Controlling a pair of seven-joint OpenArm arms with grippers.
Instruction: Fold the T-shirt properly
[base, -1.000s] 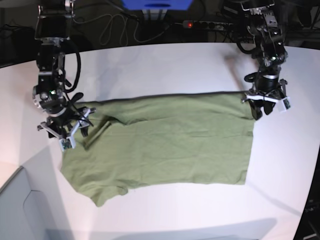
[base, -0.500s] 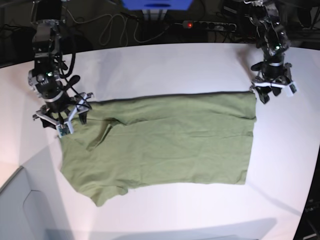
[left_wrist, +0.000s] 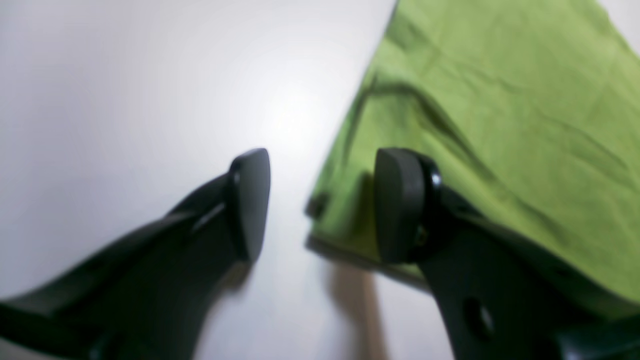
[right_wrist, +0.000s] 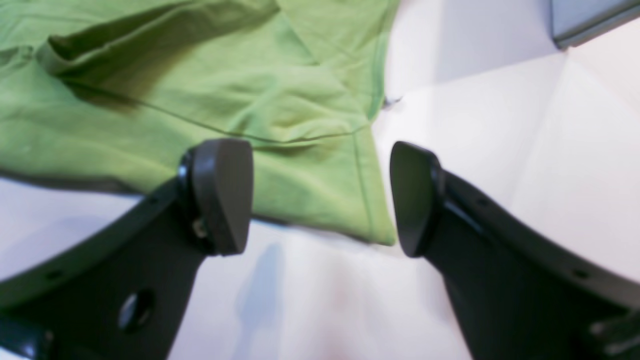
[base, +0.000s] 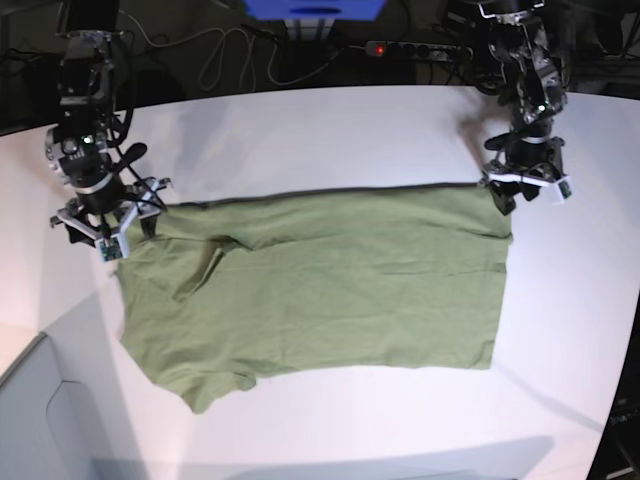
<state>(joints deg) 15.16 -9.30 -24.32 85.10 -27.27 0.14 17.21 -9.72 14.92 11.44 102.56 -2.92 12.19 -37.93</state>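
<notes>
The olive-green T-shirt (base: 330, 285) lies flat and slightly wrinkled on the white table (base: 330, 130), with a sleeve at the front left. My left gripper (base: 520, 195) is open at the shirt's far right corner. In the left wrist view the gripper (left_wrist: 322, 205) straddles that corner of the shirt (left_wrist: 500, 100). My right gripper (base: 103, 232) is open at the far left corner. In the right wrist view the gripper (right_wrist: 317, 200) has the shirt's corner (right_wrist: 250, 75) between its fingers. Neither gripper holds cloth. The white tag is not visible.
A power strip (base: 415, 48) with a red light, cables (base: 215, 60) and a blue object (base: 315, 10) sit behind the table's far edge. A grey panel (base: 40, 420) stands at the front left, also seen in the right wrist view (right_wrist: 590, 20).
My right gripper has moved back and to the base view's left, off the sleeve area. My left gripper has drawn back from the shirt's right edge to the far right corner. The shirt stays flat.
</notes>
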